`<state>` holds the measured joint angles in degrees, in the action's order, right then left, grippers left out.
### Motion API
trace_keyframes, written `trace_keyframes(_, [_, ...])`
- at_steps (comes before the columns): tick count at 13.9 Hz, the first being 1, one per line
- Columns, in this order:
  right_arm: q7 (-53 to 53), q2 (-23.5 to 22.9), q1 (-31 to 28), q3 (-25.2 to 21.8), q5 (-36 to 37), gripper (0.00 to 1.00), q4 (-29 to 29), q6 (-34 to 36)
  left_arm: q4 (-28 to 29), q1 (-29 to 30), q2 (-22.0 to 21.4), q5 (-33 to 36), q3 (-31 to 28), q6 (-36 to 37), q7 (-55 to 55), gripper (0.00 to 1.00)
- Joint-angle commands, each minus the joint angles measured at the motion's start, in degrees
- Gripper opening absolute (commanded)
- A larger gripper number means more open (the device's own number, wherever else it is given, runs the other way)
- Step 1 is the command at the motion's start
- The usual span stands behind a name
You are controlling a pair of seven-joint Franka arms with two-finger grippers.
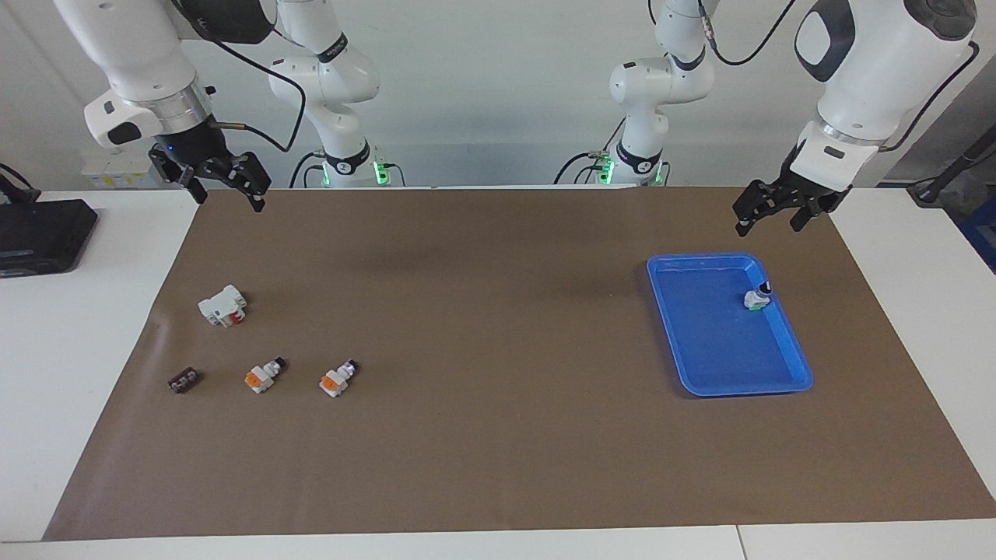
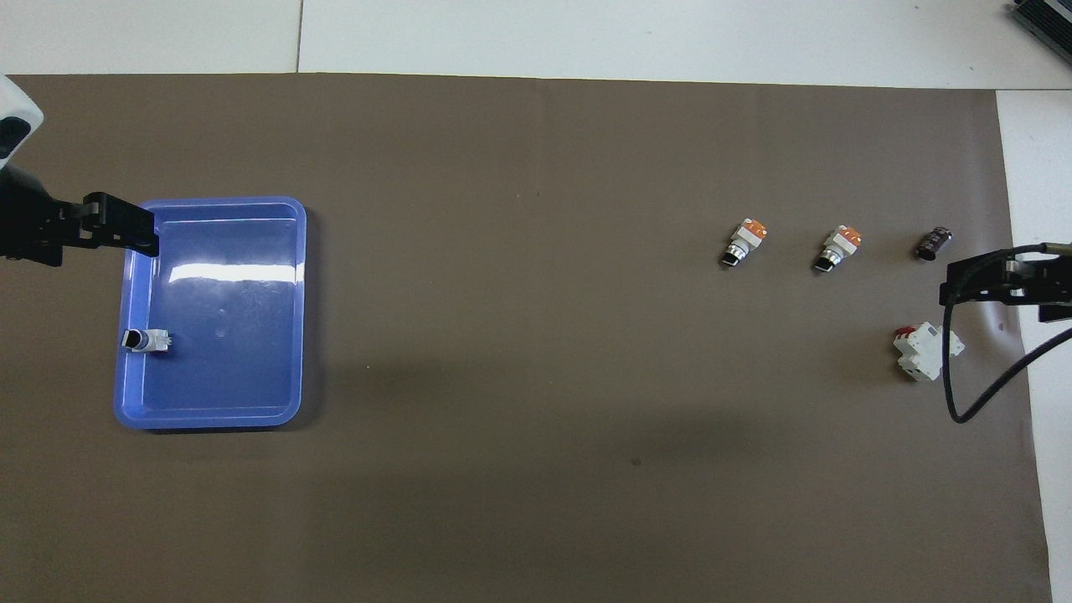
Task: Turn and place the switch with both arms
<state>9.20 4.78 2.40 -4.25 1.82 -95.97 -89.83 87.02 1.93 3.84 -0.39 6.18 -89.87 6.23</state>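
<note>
My left gripper (image 1: 774, 208) hung over the blue tray (image 2: 289, 251)'s left edge, jaws spread and empty; my right gripper (image 1: 226, 180) hung likewise agape and empty over the brown mat (image 1: 498, 435) at the right arm's end. Nearest me lay the white block (image 2: 925, 352); at its twelve o'clock the dark part (image 2: 933, 243), and at its ten the two orange switches (image 2: 840, 249) (image 2: 744, 241), side by side, untouched. A green-ended switch (image 2: 146, 340) lay in the tray.
</note>
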Motion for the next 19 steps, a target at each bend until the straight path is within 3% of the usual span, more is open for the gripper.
trace_keyframes(1, [-0.1, 1.6, -0.4, 0.5, 0.3, 1.0, -1.9, -0.5, 1.7, 0.3, -1.5, -0.8, 0.1, -0.5, 0.4, 1.0])
trace_keyframes(4, [-1.0, 1.6, -0.7, 0.5, 0.0, 1.0, -1.7, -0.6, 1.7, 0.3, -1.5, -0.8, 0.1, -0.5, 0.4, 1.0])
trace_keyframes(9, [-2.1, 1.6, -1.9, -0.3, 0.6, 1.0, -3.9, -8.1, 1.7, 0.3, -1.5, -0.8, 0.1, -0.5, 0.4, 1.0])
trace_keyframes(12, [-2.7, 1.0, -5.0, -0.2, -0.1, 1.0, -13.4, -21.3, 1.7, 0.3, -1.5, -0.8, 0.1, -0.5, 0.4, 1.0])
trace_keyframes(19, [2.4, -21.7, -4.8, -0.1, -0.9, 1.0, -14.1, -47.2, 1.7, 0.3, -1.5, -0.8, 0.1, -0.5, 0.4, 1.0])
